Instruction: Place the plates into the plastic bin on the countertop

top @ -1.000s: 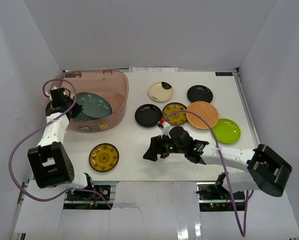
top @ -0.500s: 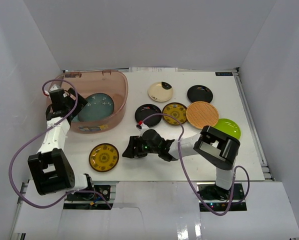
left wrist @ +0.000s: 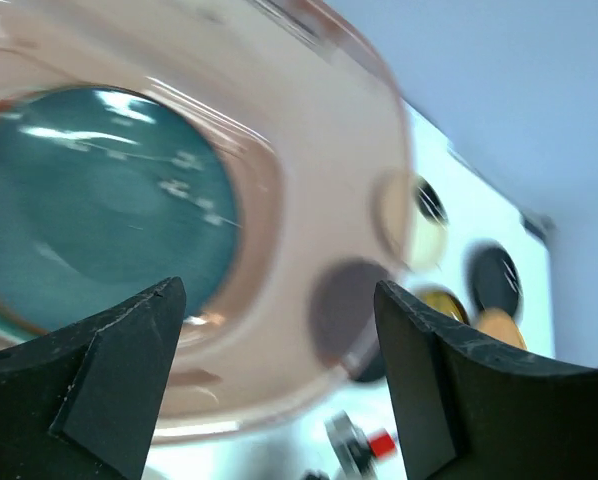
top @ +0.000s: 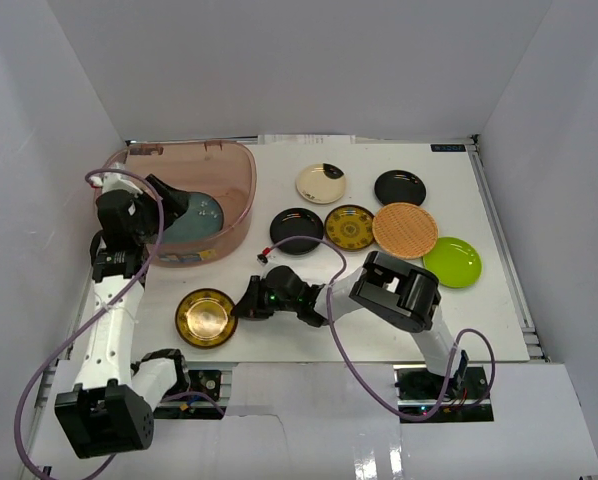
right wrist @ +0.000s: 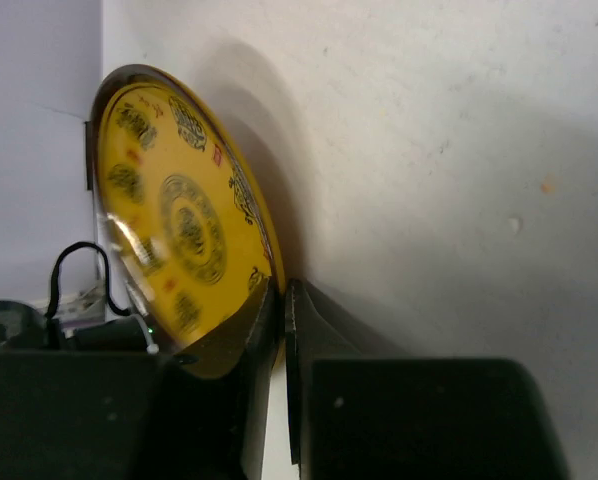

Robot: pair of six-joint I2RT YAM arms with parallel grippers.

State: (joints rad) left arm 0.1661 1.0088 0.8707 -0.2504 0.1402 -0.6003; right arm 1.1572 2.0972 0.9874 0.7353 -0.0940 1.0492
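Bare countertop (top: 274, 175) runs between bin (top: 251, 195) and plates (top: 404, 230) and fills the near right corner. The right arm (top: 394, 290) bars the near strip; walls (top: 309, 70) enclose three sides.

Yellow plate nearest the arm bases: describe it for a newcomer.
Find the pinkish plastic bin at the countertop's left. In front of it is a yellow patterned plate, alone. Unlike its twin among the other plates, the right gripper's jaws pinch its rim.

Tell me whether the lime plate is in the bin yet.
No, the lime plate lies on the table, right of the orange plate and well apart from the bin.
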